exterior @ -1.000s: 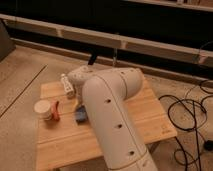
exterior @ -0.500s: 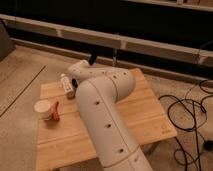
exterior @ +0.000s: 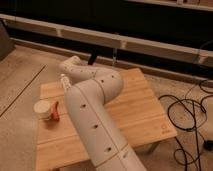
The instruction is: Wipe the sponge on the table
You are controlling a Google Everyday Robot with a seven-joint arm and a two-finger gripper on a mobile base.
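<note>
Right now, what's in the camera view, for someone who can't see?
A white robot arm bends over a wooden table, its tool hidden behind the elbow. A pale cup and red-orange handled utensil sit at its left edge.

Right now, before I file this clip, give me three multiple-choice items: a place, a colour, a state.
1. The cup stands: A near the table's left edge; B on the floor; C at the table's right corner.
2. The tool beside the cup is: A green; B red-orange; C blue.
3. The cup is: A upright; B tipped over; C held by the gripper.
Answers: 1 A, it sits by the left edge; 2 B, red-orange against the wood; 3 A, its mouth faces up; the gripper, shut, is hidden behind the arm over the table's left side.
</note>
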